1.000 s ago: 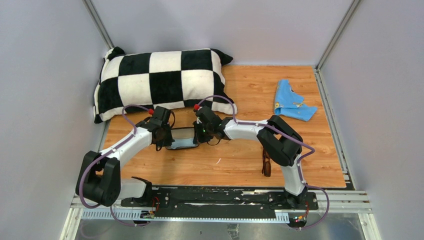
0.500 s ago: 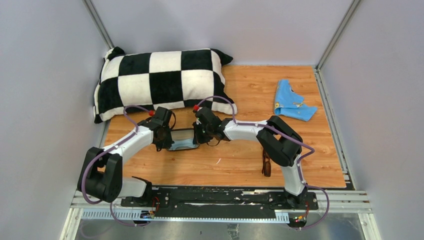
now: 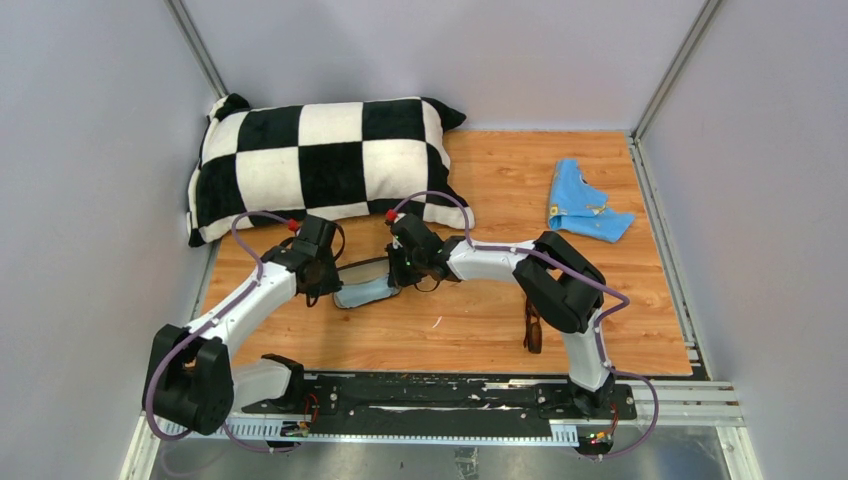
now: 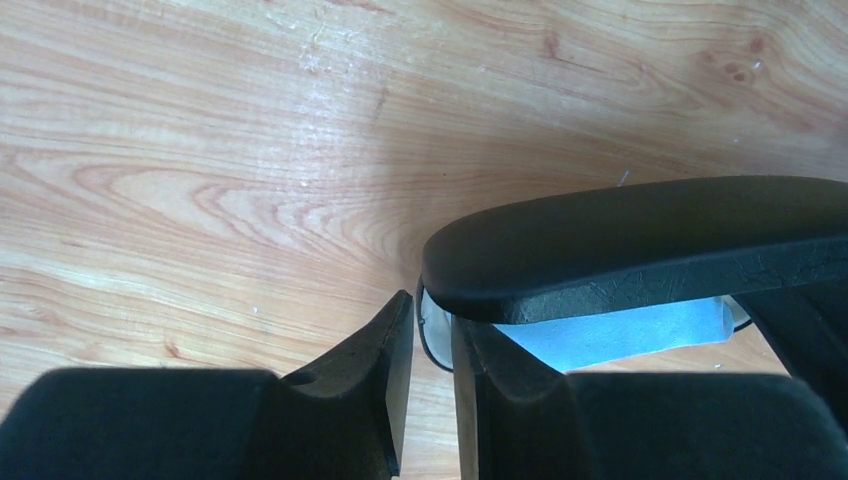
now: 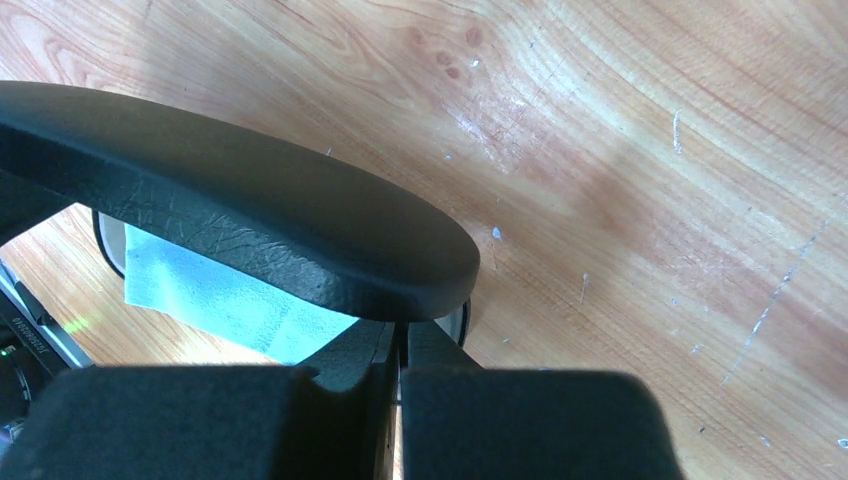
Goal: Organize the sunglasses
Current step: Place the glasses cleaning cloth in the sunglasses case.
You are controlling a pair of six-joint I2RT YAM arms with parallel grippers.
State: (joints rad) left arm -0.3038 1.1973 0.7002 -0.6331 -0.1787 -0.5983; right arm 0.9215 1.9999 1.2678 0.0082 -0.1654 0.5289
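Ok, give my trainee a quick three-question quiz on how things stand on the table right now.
1. True or false: the sunglasses are inside the case.
2. What lies in the open case? A) a light blue cloth B) a pen C) nothing
3. Which grips the case: left claw, right claw, or both?
Key: 1 false, they lie on the table, outside it. 2 A. 3 right claw.

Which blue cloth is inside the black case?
The smooth pale cloth under the black case's raised lid; the crumpled brighter cloth lies loose on the table, far right.
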